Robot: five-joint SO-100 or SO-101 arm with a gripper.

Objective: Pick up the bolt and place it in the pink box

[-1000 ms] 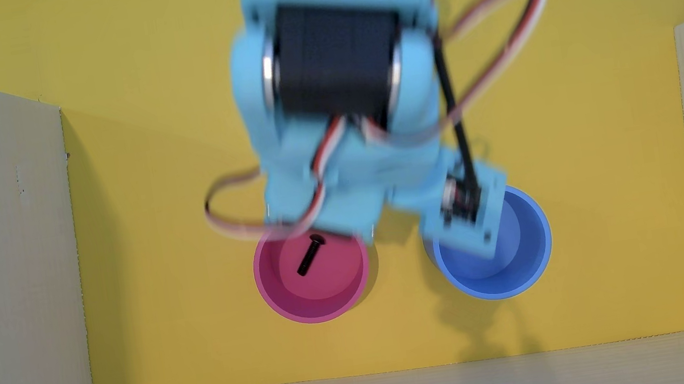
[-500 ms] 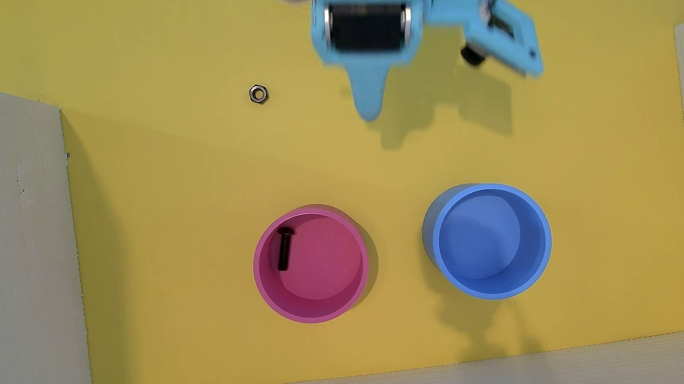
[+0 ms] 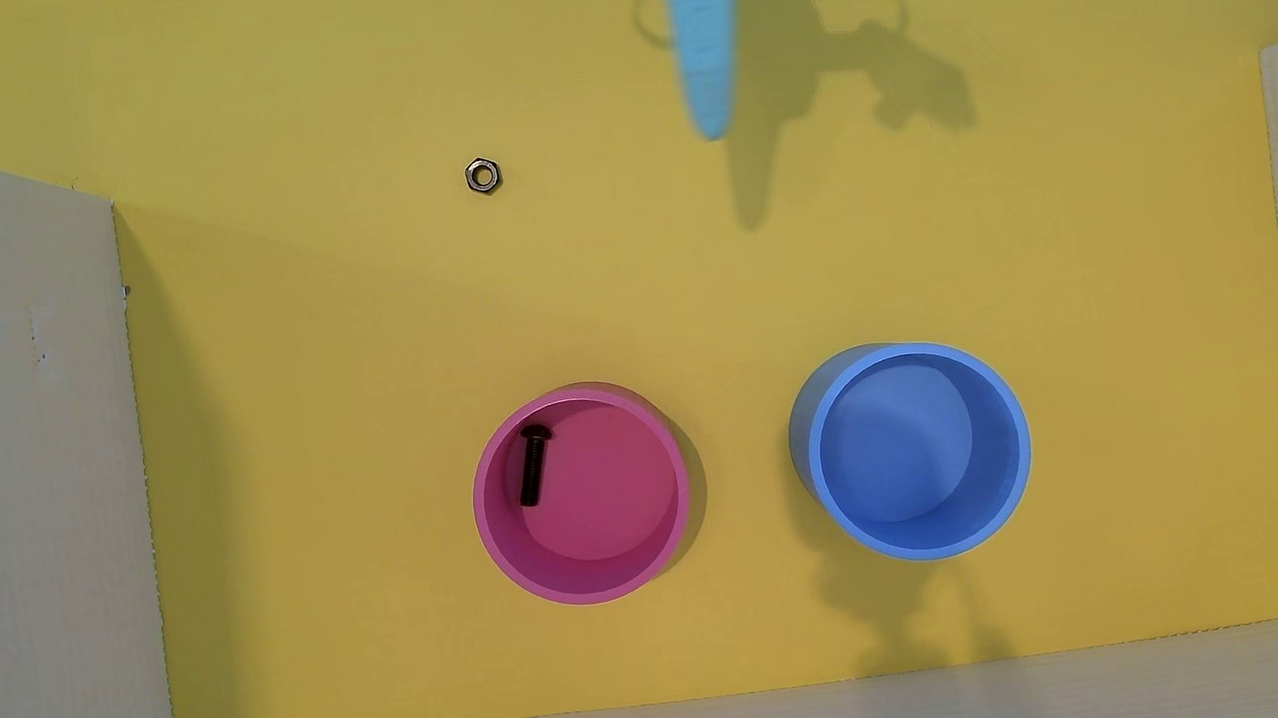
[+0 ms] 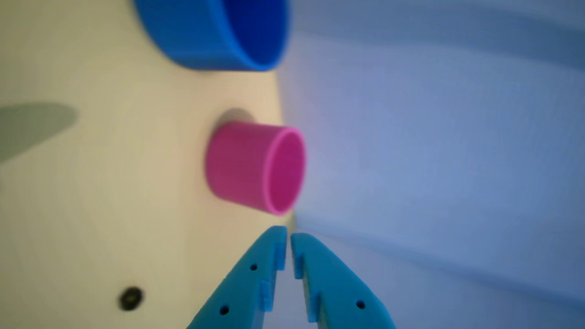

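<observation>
The small black bolt [image 3: 535, 464] lies flat inside the pink box [image 3: 596, 592], near its upper-left wall in the overhead view. The wrist view shows the pink box [image 4: 237, 160] from the side, so its inside and the bolt are hidden there. My light-blue gripper [image 3: 710, 122] hangs far from the box, at the top edge of the overhead view, pointing down the picture. In the wrist view the gripper [image 4: 288, 236] is shut, with only a thin slit between its fingers and nothing held.
A silvery hex nut [image 3: 483, 175] lies on the yellow floor, left of the gripper, and shows as a dark blur [image 4: 130, 298] in the wrist view. A blue round cup [image 3: 935, 547] [image 4: 201, 32] stands right of the pink box. Pale cardboard walls [image 3: 3, 524] enclose three sides.
The arm has pulled back from above the cups to the top of the overhead view, uncovering the nut. The bolt slid to the pink box's left wall and then lay still.
</observation>
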